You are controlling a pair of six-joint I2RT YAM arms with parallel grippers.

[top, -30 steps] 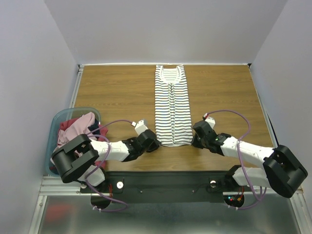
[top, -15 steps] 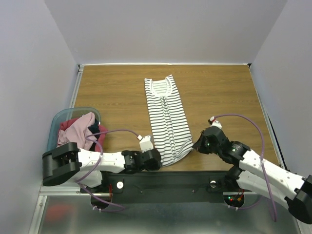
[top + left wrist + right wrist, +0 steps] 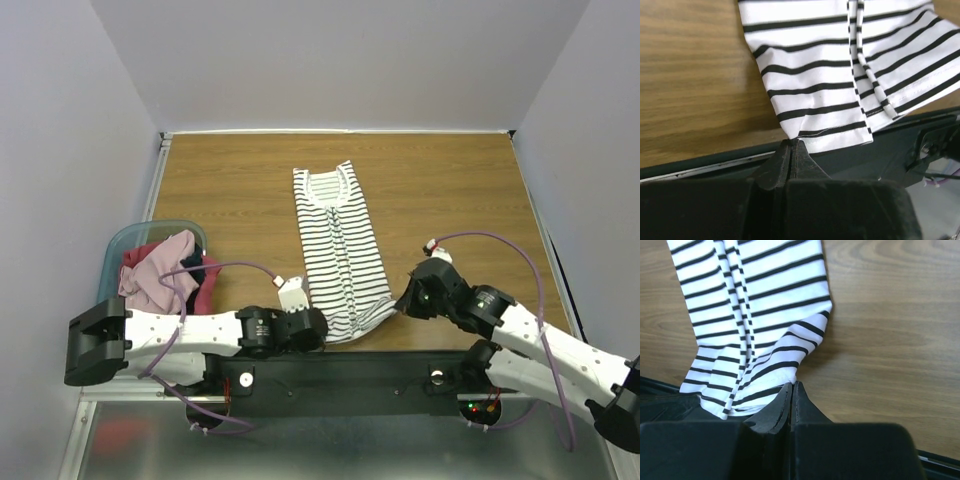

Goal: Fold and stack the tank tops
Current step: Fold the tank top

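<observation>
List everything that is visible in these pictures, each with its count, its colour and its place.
tank top: one, white with thin black stripes, folded into a long strip, slanted across the middle of the table, near hem at the near edge
table: one, brown wood
tub: one, translucent light blue, at the near left corner
clothes: count unclear, pink on top, dark red beneath, heaped in the tub
cables: two, purple, one along each arm
left gripper: one, black, shut on the hem's left corner
right gripper: one, black, shut on the hem's right corner
</observation>
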